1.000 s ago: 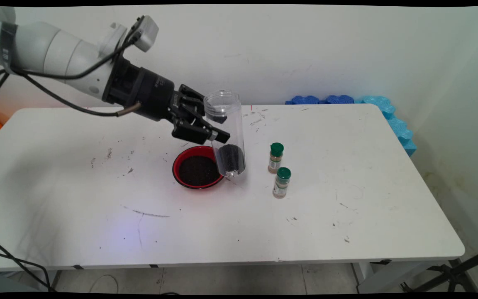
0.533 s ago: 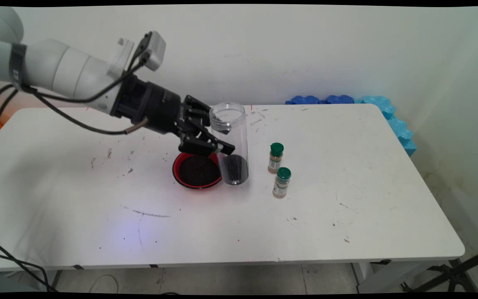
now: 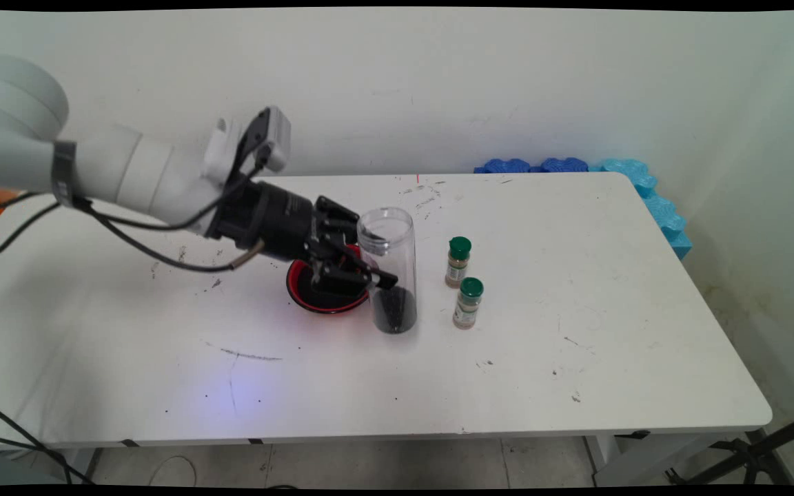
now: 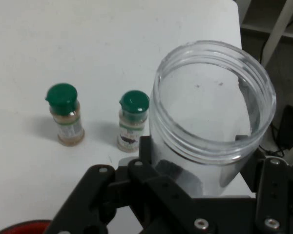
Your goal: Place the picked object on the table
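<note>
My gripper (image 3: pixel 376 272) is shut on a tall clear plastic jar (image 3: pixel 390 269) with dark grains in its bottom. The jar stands upright, its base still some way above the table, right beside a red bowl (image 3: pixel 298 293) of dark grains that the gripper partly hides. In the hand view the jar's open mouth (image 4: pixel 212 105) fills the right half, held between my gripper (image 4: pixel 205 195) fingers. Two small spice bottles with green caps stand past it: one (image 3: pixel 458 261) (image 4: pixel 65 114) farther, one (image 3: pixel 467 302) (image 4: pixel 133 120) nearer the jar.
The white table (image 3: pixel 576 289) carries scuffs and scattered dark specks. Blue foam pieces (image 3: pixel 638 180) lie at the table's back right corner against the wall. A black stand (image 3: pixel 755 455) sits on the floor at the lower right.
The arm has come down and slightly right with the jar. The jar has gone from tilted above the bowl to upright beside it, still held above the table.
</note>
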`<state>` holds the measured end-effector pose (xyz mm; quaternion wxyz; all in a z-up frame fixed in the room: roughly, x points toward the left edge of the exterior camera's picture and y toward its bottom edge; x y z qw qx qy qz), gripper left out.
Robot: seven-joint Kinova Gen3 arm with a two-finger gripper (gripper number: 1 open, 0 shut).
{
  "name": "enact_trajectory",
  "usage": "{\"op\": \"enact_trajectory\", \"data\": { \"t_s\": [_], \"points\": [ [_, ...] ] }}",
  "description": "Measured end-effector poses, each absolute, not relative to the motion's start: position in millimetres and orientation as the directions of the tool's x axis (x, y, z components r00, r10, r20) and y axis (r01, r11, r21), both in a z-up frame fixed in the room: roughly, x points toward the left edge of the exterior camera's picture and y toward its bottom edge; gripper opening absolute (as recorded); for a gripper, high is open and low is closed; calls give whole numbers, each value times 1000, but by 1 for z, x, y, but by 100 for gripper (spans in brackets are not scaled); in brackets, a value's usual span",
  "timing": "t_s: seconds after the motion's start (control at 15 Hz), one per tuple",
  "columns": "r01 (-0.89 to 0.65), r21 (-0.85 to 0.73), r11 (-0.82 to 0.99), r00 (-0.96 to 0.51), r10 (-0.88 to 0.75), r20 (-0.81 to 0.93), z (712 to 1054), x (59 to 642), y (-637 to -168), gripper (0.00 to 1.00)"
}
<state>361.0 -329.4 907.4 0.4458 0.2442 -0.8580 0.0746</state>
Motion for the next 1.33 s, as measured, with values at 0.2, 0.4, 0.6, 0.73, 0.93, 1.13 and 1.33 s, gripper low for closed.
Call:
{"op": "enact_trajectory", "data": {
  "t_s": [0.2, 0.4, 0.6, 0.73, 0.93, 1.13, 1.33],
  "points": [
    [-488, 91, 868, -483, -356, 800, 889, 357, -324, 0],
    [-490, 85, 867, -487, -354, 798, 871, 354, -320, 0],
    [-496, 81, 864, -489, -355, 797, 858, 353, -318, 0],
    [-500, 80, 862, -488, -357, 796, 850, 351, -317, 0],
    [-507, 81, 858, -486, -362, 796, 840, 349, -316, 0],
    [-514, 84, 854, -482, -368, 796, 832, 348, -314, 0],
    [-519, 85, 851, -480, -372, 795, 827, 348, -313, 0]
  ]
}}
